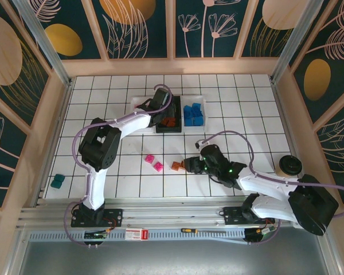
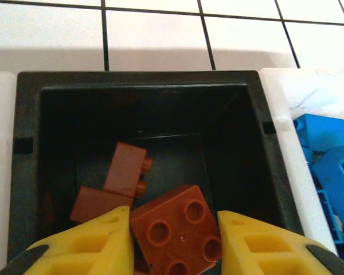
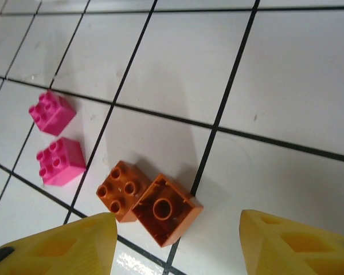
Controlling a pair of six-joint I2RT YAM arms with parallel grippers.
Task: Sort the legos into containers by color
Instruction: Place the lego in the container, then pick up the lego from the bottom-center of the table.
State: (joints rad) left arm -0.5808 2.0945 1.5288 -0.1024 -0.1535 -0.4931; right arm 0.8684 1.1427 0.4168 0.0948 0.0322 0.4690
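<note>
Over the black bin [image 1: 176, 112], far middle of the counter [image 1: 246, 97]: the left jaws hang nose-down into it. From the wrist I see one orange brick [image 2: 178, 235], studs up and a bit skewed, sitting between my two yellow fingers [image 2: 97, 243] with its edges right at both pads. I cannot tell whether the jaws are clamped on it or just clear of it. Two more rusty bricks [image 2: 123, 172] lie deeper in the bin, one leaning on the other.

Right side of the black bin, touching it: a white bin [image 1: 203, 106] with a heap of blue legos [image 1: 192, 113]. Left side: a second white bin [image 1: 139, 103], partly under the left arm. I cannot make out its contents.

Near middle of the counter: the right jaws stand apart and hold nothing. They are low over an orange pair [image 3: 123, 192] that touches corner to side. One of the pair has its studs up and the other [image 3: 166, 209] lies hollow side up. Both lie below and ahead of the right fingers [image 3: 63, 246], and neither pad touches them.

Just left of that pair: two pink bricks [image 3: 51, 112], studs up, close together but apart. From above they lie one tile over from the orange ones.

Far left edge of the counter: a small teal piece [image 1: 57, 181], well apart from everything else.
</note>
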